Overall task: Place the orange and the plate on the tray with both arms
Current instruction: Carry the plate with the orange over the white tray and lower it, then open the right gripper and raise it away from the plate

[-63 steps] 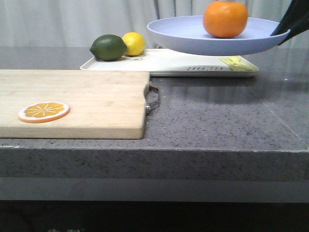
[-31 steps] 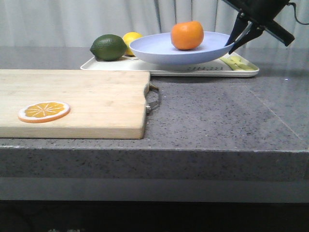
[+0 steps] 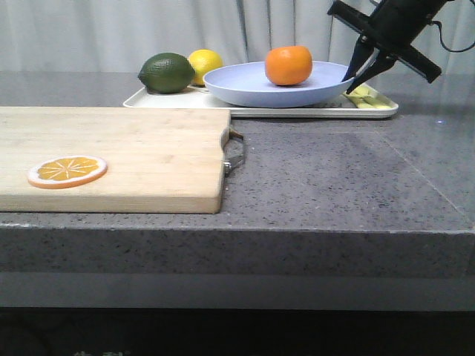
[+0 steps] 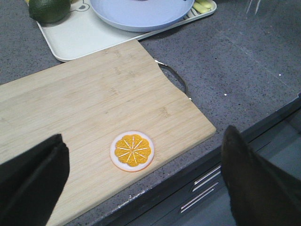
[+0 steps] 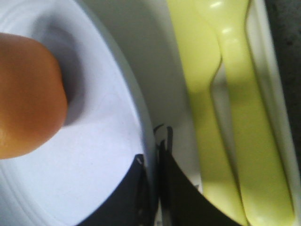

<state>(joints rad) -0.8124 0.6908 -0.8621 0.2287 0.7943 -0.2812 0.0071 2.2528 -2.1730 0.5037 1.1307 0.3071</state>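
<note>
Right gripper [image 3: 355,76] at the far right of the tray [image 3: 260,110]; we see its two dark fingers [image 5: 141,197] pressed together on the rim of the plate [image 3: 278,87], one pad inside the rim, one outside, so it is clamped on the plate. Plate sits low on the tray, and we cannot quite tell whether its base is fully touching. The orange [image 3: 289,65] rests in the plate's bowl, well inboard of the jaws. Just beyond the outer finger, yellow-green utensils [image 5: 225,108] lie on the tray against its rim.

Left gripper [image 4: 141,188] hangs with jaws spread wide and nothing between them, over the near part of the wooden cutting board [image 4: 94,108]. We note an orange slice [image 4: 132,150] flat on the board, roughly centred between the two fingers. A dark green avocado [image 3: 167,73] and a yellow lemon [image 3: 205,65] sit on the tray's far end, away from both jaws.
</note>
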